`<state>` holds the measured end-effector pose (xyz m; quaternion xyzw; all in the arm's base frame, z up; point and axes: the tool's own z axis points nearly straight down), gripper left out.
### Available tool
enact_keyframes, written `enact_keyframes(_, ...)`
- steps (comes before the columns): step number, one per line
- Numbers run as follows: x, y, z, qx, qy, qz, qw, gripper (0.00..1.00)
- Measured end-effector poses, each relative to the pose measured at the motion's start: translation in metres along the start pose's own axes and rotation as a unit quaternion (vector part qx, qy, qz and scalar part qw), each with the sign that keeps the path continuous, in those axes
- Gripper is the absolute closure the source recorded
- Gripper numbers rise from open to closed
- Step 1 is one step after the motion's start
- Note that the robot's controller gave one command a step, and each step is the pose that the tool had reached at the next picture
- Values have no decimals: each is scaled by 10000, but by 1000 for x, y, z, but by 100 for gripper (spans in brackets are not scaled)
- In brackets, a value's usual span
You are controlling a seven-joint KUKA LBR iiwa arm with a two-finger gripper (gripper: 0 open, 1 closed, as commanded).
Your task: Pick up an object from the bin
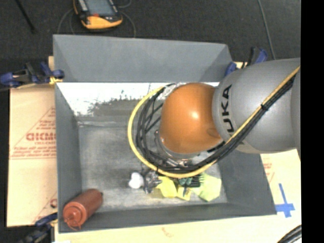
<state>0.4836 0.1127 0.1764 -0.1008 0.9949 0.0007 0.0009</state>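
Your end effector, grip not discernible, hangs low between 1 white ball and a yellow-green heap, seemingly placed for a pick there.

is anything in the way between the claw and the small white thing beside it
Nothing visible: the small white thing lies right beside the claw on bare bin floor. The yellow-green heap sits on the claw's other side.
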Motion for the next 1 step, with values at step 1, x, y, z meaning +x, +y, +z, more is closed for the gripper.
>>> enact_keyframes(1,0,-7,-27,4,6,83,10000,100)
